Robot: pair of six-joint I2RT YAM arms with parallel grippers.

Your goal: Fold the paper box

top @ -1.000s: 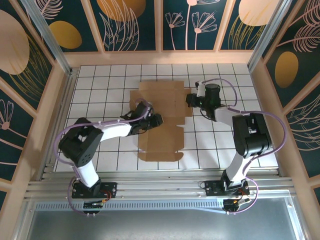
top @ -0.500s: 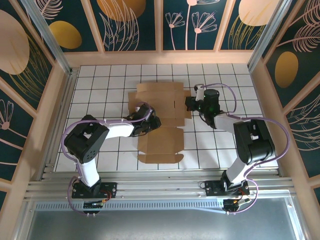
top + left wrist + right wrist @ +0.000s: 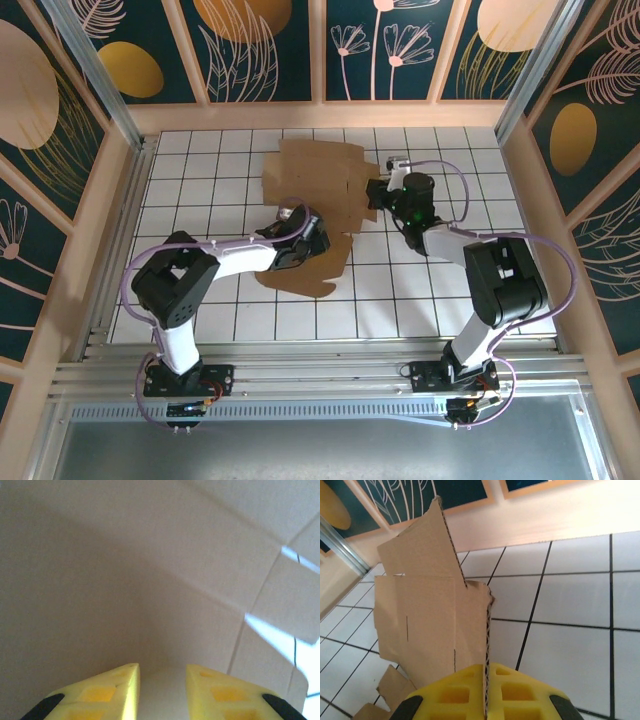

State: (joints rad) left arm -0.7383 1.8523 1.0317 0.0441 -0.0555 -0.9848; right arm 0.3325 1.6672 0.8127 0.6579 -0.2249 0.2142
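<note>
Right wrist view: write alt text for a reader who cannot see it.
The right gripper is shut on the corrugated edge of the paper box, a brown cardboard sheet raised above the white tiled table. Its flaps spread left; a wooden wall stands behind.

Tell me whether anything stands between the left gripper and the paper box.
Nothing visible does. The left gripper points straight at the paper box, with bare cardboard right ahead of its open fingers. The right gripper is shut on one edge of the sheet.
</note>
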